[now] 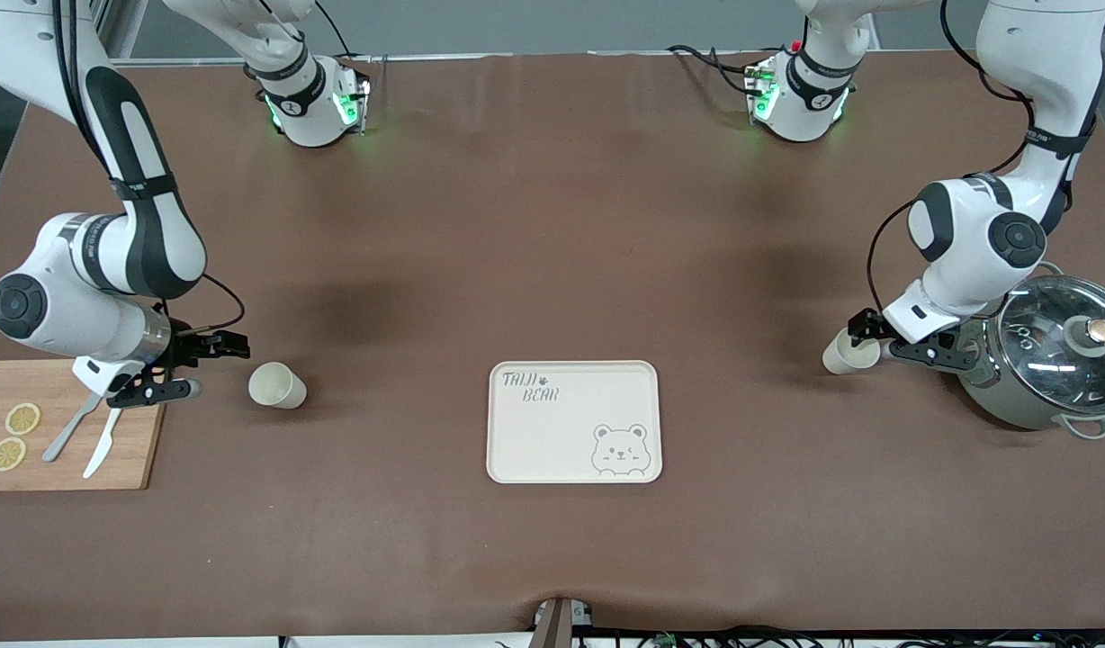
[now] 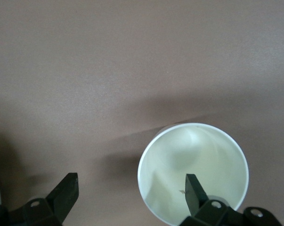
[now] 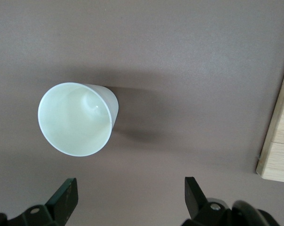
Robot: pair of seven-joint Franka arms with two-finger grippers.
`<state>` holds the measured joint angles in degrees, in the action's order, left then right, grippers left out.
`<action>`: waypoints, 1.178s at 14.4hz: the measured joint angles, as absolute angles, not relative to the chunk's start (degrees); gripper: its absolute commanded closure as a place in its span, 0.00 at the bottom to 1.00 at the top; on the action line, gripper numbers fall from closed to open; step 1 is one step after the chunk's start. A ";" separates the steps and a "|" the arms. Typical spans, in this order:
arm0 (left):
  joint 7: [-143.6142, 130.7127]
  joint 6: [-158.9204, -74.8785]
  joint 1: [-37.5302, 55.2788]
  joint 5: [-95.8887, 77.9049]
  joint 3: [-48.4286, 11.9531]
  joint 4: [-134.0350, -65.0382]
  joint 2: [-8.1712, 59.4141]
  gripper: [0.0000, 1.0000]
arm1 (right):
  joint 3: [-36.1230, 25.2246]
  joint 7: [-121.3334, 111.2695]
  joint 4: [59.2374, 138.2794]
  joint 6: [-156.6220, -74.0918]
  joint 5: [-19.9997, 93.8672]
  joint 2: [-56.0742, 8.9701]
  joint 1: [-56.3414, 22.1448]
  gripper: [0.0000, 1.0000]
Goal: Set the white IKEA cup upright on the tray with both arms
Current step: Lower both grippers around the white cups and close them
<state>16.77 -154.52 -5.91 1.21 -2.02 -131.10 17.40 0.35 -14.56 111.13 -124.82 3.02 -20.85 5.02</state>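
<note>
Two white cups lie on their sides on the brown table. One cup (image 1: 276, 385) lies next to the cutting board, its mouth facing my right gripper (image 1: 202, 367), which is open and empty a short way from it. In the right wrist view the cup (image 3: 78, 117) lies ahead of the gripper (image 3: 130, 195), outside its fingers. The other cup (image 1: 848, 354) lies by the pot. My left gripper (image 1: 876, 340) is open at its mouth. In the left wrist view one finger (image 2: 196, 188) shows against the cup's (image 2: 193, 160) opening. The cream bear tray (image 1: 574, 421) sits empty between the cups.
A wooden cutting board (image 1: 67, 423) with two lemon slices, a knife and a fork lies at the right arm's end; its edge shows in the right wrist view (image 3: 278, 141). A grey pot with a glass lid (image 1: 1052, 355) stands close beside the left gripper.
</note>
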 measured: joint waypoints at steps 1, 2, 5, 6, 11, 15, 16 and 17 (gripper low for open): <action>16.77 -155.07 -5.92 1.21 -2.01 -131.10 17.79 0.00 | 0.36 -14.56 111.13 -124.82 3.03 -20.95 5.02 0.00; 16.77 -155.47 -5.92 1.21 -2.01 -131.10 18.18 0.00 | 0.36 -14.56 111.14 -124.83 3.03 -21.04 5.01 0.00; 16.90 -156.13 -6.11 1.25 -1.98 -131.07 19.06 0.68 | 0.36 -14.57 111.16 -124.95 3.03 -21.53 4.99 0.00; 16.82 -156.14 -6.55 1.25 -1.95 -131.06 19.28 1.00 | 0.36 -14.57 111.20 -125.18 3.03 -21.83 4.98 0.00; 17.35 -156.15 -9.00 1.25 -1.99 -130.65 19.95 1.00 | 0.45 -14.56 111.23 -129.21 3.05 -23.45 3.74 0.00; 17.35 -156.11 -8.85 1.25 -2.48 -130.39 19.69 1.00 | 0.45 -14.42 111.22 -130.95 4.44 -24.75 2.89 0.00; 17.35 -156.11 -8.82 1.25 -2.54 -130.38 19.69 1.00 | 0.44 -14.42 111.22 -131.52 4.63 -24.97 2.89 0.00; 17.35 -156.11 -8.82 1.25 -2.59 -130.35 19.63 1.00 | 0.43 -14.42 111.21 -132.42 4.72 -25.27 2.89 0.00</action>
<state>17.35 -156.11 -8.82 1.25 -2.59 -130.35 19.63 0.43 -14.42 111.21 -132.42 4.72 -25.27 2.89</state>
